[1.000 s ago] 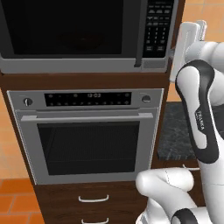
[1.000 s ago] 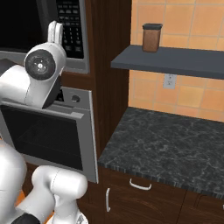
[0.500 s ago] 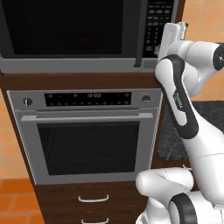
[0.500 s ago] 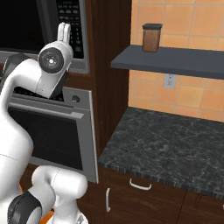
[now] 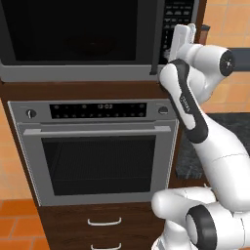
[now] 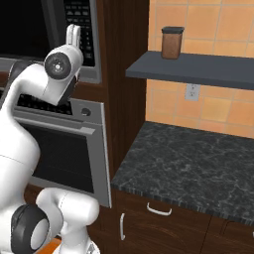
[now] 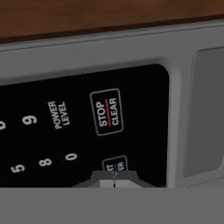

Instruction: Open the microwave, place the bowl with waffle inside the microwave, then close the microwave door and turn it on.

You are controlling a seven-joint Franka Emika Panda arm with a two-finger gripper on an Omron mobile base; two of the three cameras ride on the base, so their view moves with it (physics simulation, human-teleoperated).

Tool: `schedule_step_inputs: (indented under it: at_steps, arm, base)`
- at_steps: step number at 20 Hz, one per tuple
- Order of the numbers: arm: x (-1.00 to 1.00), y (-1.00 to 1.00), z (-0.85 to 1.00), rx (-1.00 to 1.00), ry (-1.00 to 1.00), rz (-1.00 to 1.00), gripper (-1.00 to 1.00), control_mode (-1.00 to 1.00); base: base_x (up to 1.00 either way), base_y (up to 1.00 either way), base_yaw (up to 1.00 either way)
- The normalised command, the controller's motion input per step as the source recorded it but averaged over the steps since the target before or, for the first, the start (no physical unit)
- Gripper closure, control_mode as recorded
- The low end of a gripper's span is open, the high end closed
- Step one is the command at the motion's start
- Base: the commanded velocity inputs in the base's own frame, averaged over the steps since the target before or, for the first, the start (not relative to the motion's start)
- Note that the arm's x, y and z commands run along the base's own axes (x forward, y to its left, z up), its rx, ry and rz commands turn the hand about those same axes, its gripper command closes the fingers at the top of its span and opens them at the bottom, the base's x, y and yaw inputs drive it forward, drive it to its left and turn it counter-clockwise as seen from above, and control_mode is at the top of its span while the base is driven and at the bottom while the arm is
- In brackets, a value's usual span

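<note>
Right now my gripper [image 7: 114, 177] sits with its fingers pressed together at the start key [image 7: 115, 164], low on the keypad [image 5: 177, 22] at the right edge of the microwave [image 5: 93, 41]. Just beside it is the STOP/CLEAR key [image 7: 106, 112]; a tip drifting that way would cancel rather than start. Behind the closed microwave door [image 5: 73, 31] I cannot make out the bowl. On the shelf's left end stands a brown lidded canister [image 6: 171, 42], contents hidden.

We see our gripper [image 6: 74, 35] raised against the keypad strip of the microwave [image 6: 79, 30]; below sits the oven [image 6: 64, 144]. Right, a brown jar [image 6: 171, 42] stands on a shelf [image 6: 198, 69] above the dark counter [image 6: 193, 168].
</note>
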Motion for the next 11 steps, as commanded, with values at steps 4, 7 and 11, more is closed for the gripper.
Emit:
schedule_step_inputs:
  at_steps: [4,7,11]
  arm:
    - [1.0,0.49,-0.96,-0.45,0.0,-0.22,1.0,-1.0]
    - [1.0,0.82,-0.89,-0.78,0.0,-0.33,1.0,-1.0]
    - [0.41,0.59,-0.22,-0.31,0.0,-0.09,1.0,-1.0]
  base:
    - [0.0,0.0,0.0]
    - [0.0,0.0,0.0]
    - [0.0,0.0,0.0]
